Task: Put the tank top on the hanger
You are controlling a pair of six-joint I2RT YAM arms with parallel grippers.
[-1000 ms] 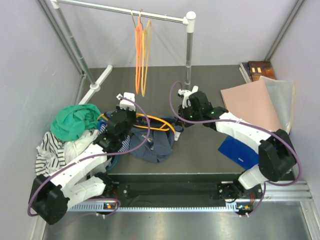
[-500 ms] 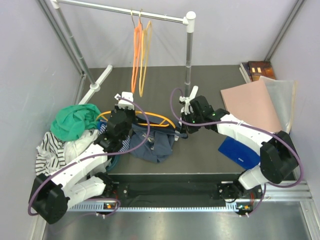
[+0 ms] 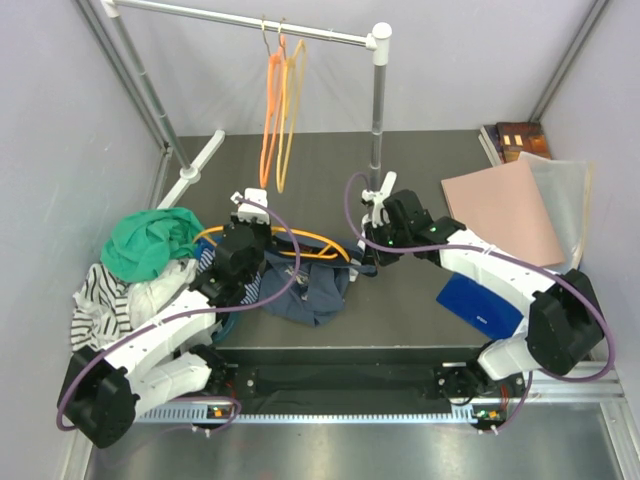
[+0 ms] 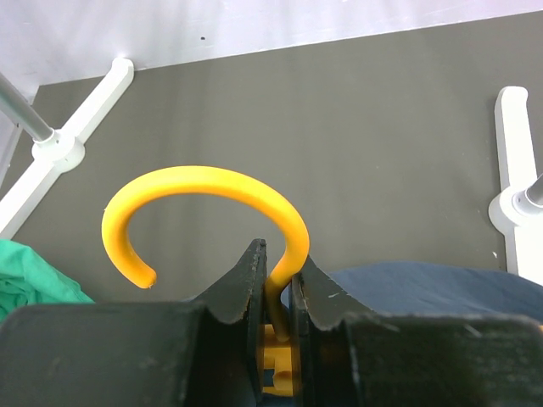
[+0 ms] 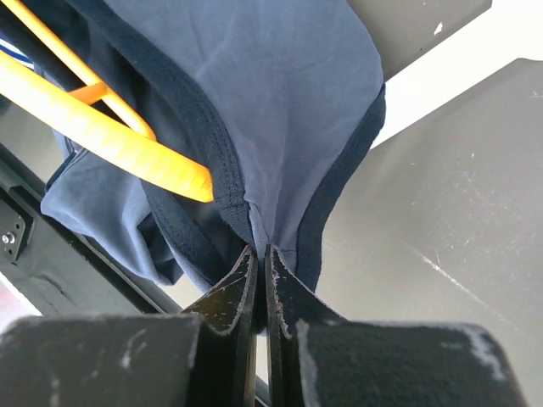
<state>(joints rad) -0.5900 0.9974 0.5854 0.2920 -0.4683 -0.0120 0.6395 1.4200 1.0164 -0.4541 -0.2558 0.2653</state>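
Observation:
The navy tank top (image 3: 308, 286) hangs bunched between my arms, draped partly over the amber hanger (image 3: 305, 243). My left gripper (image 3: 247, 213) is shut on the neck of the hanger's hook (image 4: 280, 280); the hook (image 4: 204, 182) curves up to the left in the left wrist view. My right gripper (image 3: 364, 262) is shut on the tank top's strap (image 5: 293, 127), pulling it to the right past the hanger's end (image 5: 182, 174). The cloth (image 4: 424, 288) also shows at the right in the left wrist view.
A rail (image 3: 240, 20) at the back carries two more hangers (image 3: 280, 100). A green garment (image 3: 150, 243) and a striped cloth (image 3: 100, 300) lie at the left. A pink sheet (image 3: 500, 205), a blue pad (image 3: 480, 300) and books (image 3: 520, 135) lie at the right.
Both grippers stayed at about the same height, keeping their holds. My right gripper shifted toward me and right, stretching the strap over the hanger's end.

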